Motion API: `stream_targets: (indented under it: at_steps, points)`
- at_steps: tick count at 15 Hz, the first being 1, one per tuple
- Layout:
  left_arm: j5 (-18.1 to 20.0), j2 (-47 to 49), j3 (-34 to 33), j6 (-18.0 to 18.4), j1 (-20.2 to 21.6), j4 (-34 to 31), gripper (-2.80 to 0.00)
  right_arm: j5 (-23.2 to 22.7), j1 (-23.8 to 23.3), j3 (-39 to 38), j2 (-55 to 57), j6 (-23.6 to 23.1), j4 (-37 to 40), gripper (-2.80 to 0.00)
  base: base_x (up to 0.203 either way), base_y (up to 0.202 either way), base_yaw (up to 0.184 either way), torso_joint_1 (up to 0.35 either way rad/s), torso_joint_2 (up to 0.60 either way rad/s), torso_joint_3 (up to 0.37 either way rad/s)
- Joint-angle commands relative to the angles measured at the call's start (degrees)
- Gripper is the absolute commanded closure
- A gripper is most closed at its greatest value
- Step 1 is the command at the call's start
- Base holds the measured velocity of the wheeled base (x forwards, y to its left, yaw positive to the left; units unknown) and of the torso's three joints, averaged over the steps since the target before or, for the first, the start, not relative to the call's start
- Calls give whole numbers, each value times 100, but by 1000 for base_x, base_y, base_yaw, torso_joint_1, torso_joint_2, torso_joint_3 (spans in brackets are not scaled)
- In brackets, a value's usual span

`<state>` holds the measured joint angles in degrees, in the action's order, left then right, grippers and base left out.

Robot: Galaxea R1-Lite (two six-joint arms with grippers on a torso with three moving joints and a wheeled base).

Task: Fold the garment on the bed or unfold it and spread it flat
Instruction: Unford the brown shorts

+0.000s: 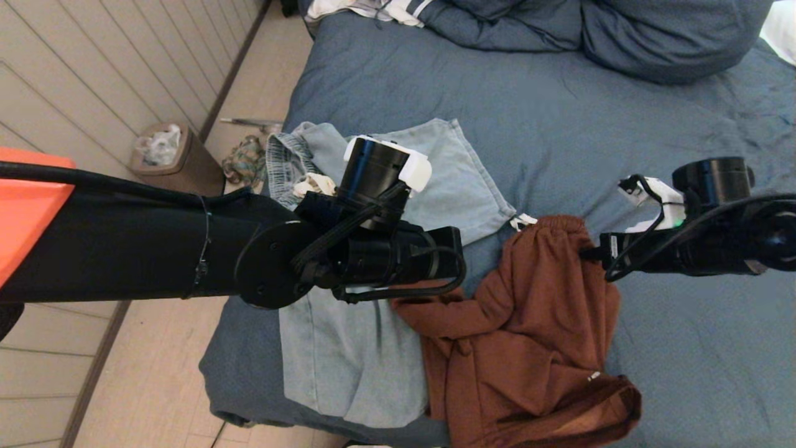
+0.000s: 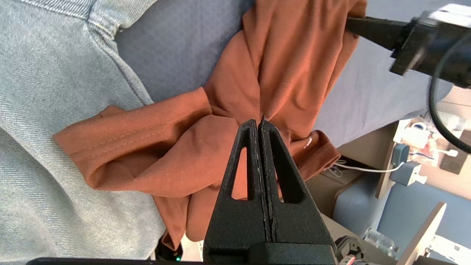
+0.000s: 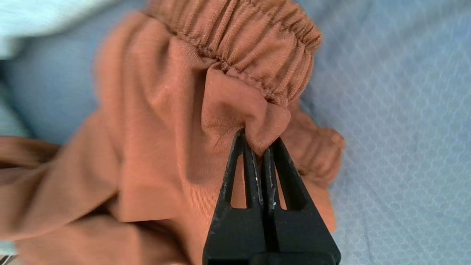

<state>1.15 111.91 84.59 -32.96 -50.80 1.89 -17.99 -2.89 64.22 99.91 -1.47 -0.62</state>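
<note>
A rust-brown garment (image 1: 535, 323) with an elastic waistband (image 3: 254, 40) lies crumpled on the slate-blue bed (image 1: 559, 124), near its front edge. My right gripper (image 1: 584, 254) is shut on a fold of it just below the waistband (image 3: 259, 145). My left gripper (image 2: 259, 123) reaches in from the left, shut, with the brown cloth's folds (image 2: 294, 66) meeting at its tips. In the head view the left arm's wrist (image 1: 373, 249) hides its fingertips.
A light-blue denim garment (image 1: 348, 354) lies spread beside the brown one, partly under my left arm. Bunched blue duvet and pillows (image 1: 622, 31) fill the far end. On the floor to the left stand a bin (image 1: 171, 158) and a cloth bundle (image 1: 242, 162).
</note>
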Motion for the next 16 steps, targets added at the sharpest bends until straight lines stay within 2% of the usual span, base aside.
stream_targets:
  at_steps: [1,3,6,9,11,14,16]
  points:
    - [0,-131,5,-17,-9,1,0,-16,385,32,-478,144,0,0,0,0,0,0,0,0]
    - [0,-321,5,-17,-9,-8,0,25,1002,324,-670,445,48,0,0,0,0,0,0,0]
    - [0,-683,-25,-17,-9,-21,0,266,2081,1448,-692,648,976,0,0,0,0,0,0,0]
    - [-9,-979,3,-19,1,-26,0,630,3121,2051,-381,830,1498,0,0,0,0,0,0,0]
    - [-9,-1204,5,37,32,-45,0,1033,3364,2409,31,902,1553,0,0,0,0,0,0,0]
    - [-8,-1284,-29,62,27,-57,0,1123,3455,2830,265,1181,1596,0,0,0,0,0,0,0]
    - [0,-1193,-39,62,33,-57,0,1123,3644,2717,266,1194,1601,0,0,0,0,0,0,0]
